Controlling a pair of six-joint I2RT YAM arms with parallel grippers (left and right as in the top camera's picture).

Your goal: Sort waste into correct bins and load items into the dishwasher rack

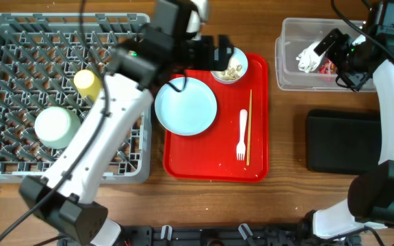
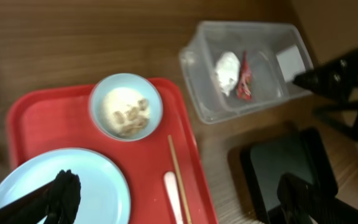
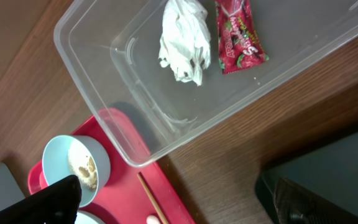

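Note:
A crumpled white tissue (image 3: 182, 38) and a red snack wrapper (image 3: 236, 37) lie in the clear tub (image 1: 286, 65). My right gripper (image 3: 173, 202) hangs open and empty above the tub's near edge. A pale bowl (image 2: 125, 107) holding beige food scraps (image 2: 128, 113) sits at the red tray's far corner. My left gripper (image 2: 179, 199) is open and empty above the tray, near the light blue plate (image 1: 185, 105). The white fork (image 1: 242, 134) and a chopstick (image 1: 250, 126) lie on the tray. A yellow cup (image 1: 86, 83) and a mint bowl (image 1: 55, 126) stand in the grey rack (image 1: 2, 34).
The red serving tray (image 1: 214, 160) lies mid-table between the rack and the bins. The flat black tray (image 1: 340, 140) lies on the wood in front of the tub. Both arms reach over the back of the table.

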